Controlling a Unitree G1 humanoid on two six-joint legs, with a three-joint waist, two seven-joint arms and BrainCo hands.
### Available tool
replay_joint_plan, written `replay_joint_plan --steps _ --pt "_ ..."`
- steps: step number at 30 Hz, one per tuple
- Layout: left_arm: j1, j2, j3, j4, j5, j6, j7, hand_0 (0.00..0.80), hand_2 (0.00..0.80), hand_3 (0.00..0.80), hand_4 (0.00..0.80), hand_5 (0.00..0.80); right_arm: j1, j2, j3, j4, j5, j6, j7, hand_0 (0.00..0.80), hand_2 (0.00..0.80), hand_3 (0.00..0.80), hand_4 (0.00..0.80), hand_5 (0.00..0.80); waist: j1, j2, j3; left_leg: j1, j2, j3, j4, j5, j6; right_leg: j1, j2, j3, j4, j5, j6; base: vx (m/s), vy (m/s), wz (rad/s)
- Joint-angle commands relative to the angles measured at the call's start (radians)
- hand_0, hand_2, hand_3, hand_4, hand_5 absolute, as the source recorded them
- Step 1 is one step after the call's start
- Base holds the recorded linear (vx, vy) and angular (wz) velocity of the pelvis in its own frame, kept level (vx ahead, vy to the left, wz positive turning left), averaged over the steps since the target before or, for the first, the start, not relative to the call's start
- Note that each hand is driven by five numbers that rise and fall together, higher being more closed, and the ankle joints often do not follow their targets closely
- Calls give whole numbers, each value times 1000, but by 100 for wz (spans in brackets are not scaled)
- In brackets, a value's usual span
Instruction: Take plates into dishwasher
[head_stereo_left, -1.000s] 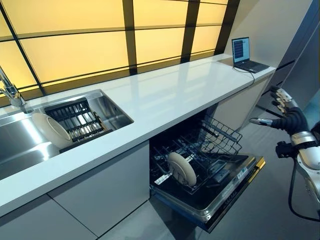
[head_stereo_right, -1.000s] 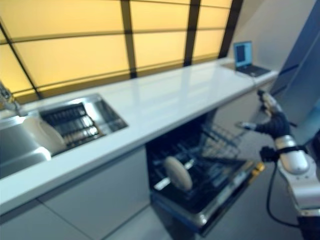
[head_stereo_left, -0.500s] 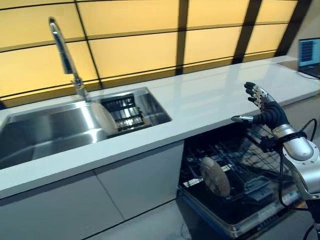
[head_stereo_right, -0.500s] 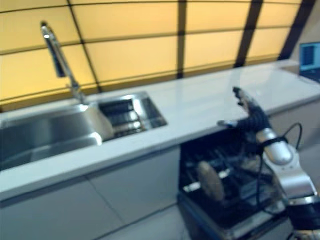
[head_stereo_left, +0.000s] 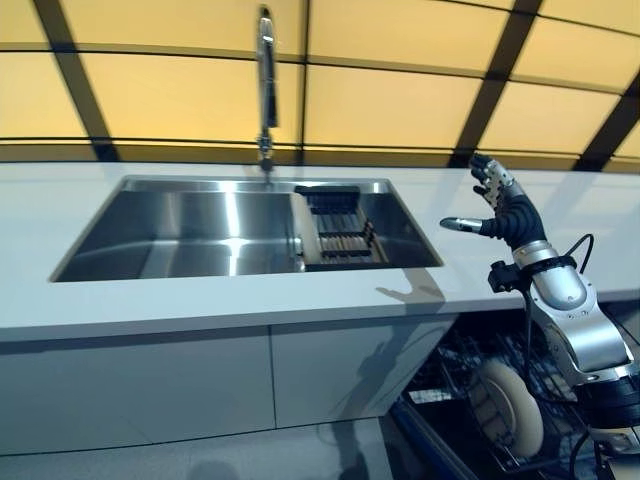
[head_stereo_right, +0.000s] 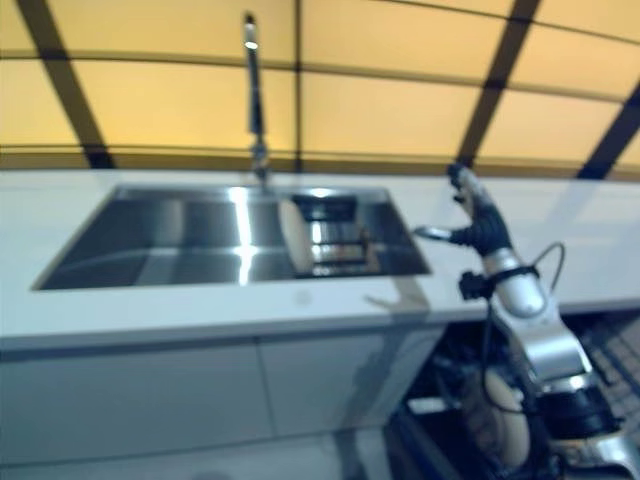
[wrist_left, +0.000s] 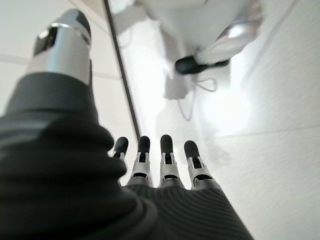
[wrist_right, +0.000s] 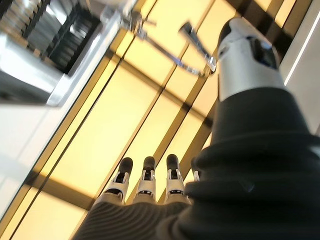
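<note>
A white plate (head_stereo_left: 304, 232) stands on edge in the steel sink (head_stereo_left: 180, 225), leaning against a dark dish rack (head_stereo_left: 342, 228). A second white plate (head_stereo_left: 510, 406) stands upright in the lower rack of the dishwasher (head_stereo_left: 452, 372), under the counter at the lower right. My right hand (head_stereo_left: 506, 210) hovers over the counter just right of the sink, open with fingers spread, holding nothing. My left hand (wrist_left: 165, 167) shows only in the left wrist view, open and empty, fingers straight above the floor.
A tall chrome faucet (head_stereo_left: 265, 85) rises behind the sink. The white countertop (head_stereo_left: 200, 305) runs left and right in front of yellow window panels. Grey cabinet fronts (head_stereo_left: 140, 390) sit below the counter, left of the dishwasher.
The camera has swung left, so the sink now sits in the middle and the dishwasher at the lower right. My right hand stays raised and open, now near the sink's right end.
</note>
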Motion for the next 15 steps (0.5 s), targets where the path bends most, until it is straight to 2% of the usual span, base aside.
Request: replay_joint_plan --steps 1,3,4,6,8,9,15 --pt "-6 30 -28 -12 6 9 5 0 0 0 0 0 -105 -62 -68 20 47 -64 -28 0 0 0 0 0 -1 -19 -16 18 -23 -42 -12 -49 -17 -4 42 15 -228 135 -10 181 -232 81" --pt "-19 35 -24 -1 8 10 10 0 0 0 0 0 -119 -78 -72 33 70 -74 -32 0 0 0 0 0 -20 -35 -16 29 -27 -75 -19 -64 -23 23 82 44 -394 114 -4 204 -237 66" --pt "-23 35 -26 0 10 11 15 0 0 0 0 0 -122 -76 -72 33 67 -72 -37 0 0 0 0 0 -27 -41 -18 31 -30 -88 -23 -69 -24 26 99 63 -432 115 0 150 -167 57" --pt "-25 33 -26 5 9 11 26 0 0 0 0 0 -123 -72 -71 19 63 -67 -42 0 0 0 0 0 -33 -49 -21 38 -34 -99 -29 -78 -24 20 115 71 -468 121 9 89 -136 52" --pt "-22 34 -20 -1 5 13 35 0 0 0 0 0 -122 -71 -70 11 63 -65 -39 0 0 0 0 0 -30 -51 -21 42 -31 -100 -32 -80 -25 20 118 61 -476 119 10 53 -198 57" --pt "-22 38 -10 -1 5 12 47 0 0 0 0 0 -123 -67 -62 2 63 -64 -40 0 0 0 0 0 -17 -57 -26 36 -24 -100 -33 -76 -27 56 114 49 -493 94 11 55 -340 44" --pt "-11 38 10 -5 20 10 32 0 0 0 0 0 -160 -66 -23 -7 71 -28 -32 0 0 0 0 0 6 -59 -52 31 21 -74 -32 -52 -75 152 119 4 -551 55 -15 74 -242 45"
